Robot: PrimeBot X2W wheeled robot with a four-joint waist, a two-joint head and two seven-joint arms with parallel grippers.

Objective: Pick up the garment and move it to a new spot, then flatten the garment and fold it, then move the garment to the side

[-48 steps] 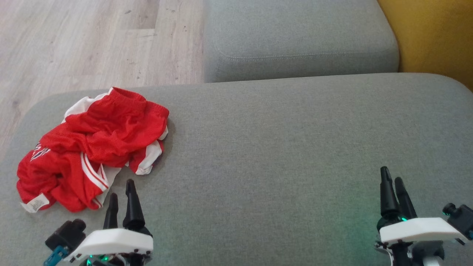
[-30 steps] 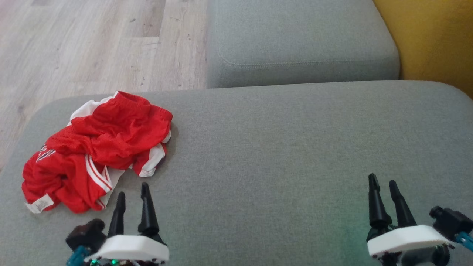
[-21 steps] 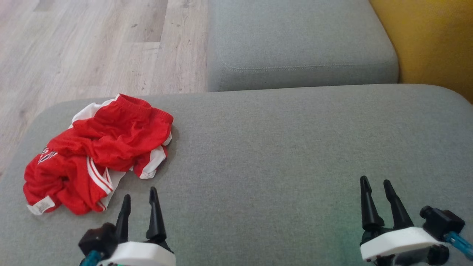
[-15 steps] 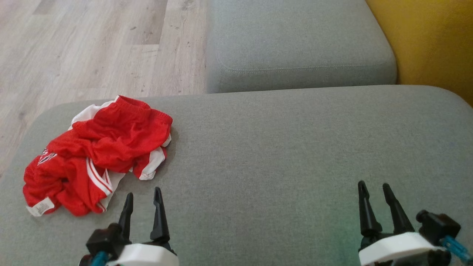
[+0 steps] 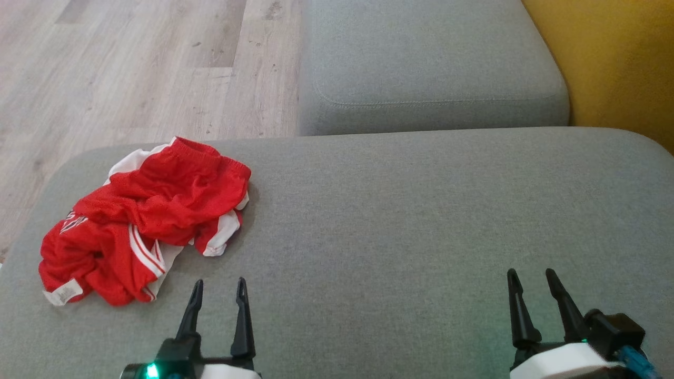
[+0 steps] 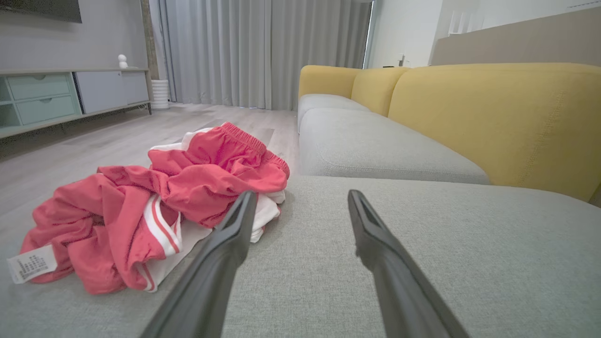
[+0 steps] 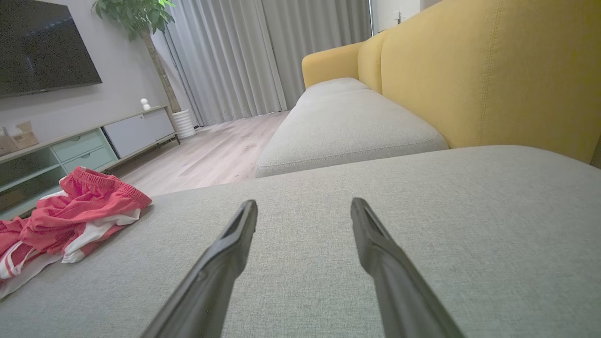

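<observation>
A crumpled red garment (image 5: 142,218) with white side stripes and a white label lies on the left part of the grey cushion (image 5: 400,221). It is also in the left wrist view, as the garment (image 6: 155,202), and at the left edge of the right wrist view, as the garment (image 7: 70,211). My left gripper (image 5: 219,287) stands open just below and right of the garment, not touching it, nothing between its fingers. My right gripper (image 5: 531,276) is open over bare cushion at the lower right, far from the garment.
A second grey seat cushion (image 5: 432,58) lies beyond the near one, with a yellow backrest (image 5: 621,58) on the right. Wooden floor (image 5: 131,73) shows past the cushion's left and far edges. A low cabinet (image 7: 94,141) and curtains stand across the room.
Both grippers have drawn back toward the bottom of the head view and their fingers have stayed open. The left gripper has shifted right. The garment lies as before; the camera has shifted slightly.
</observation>
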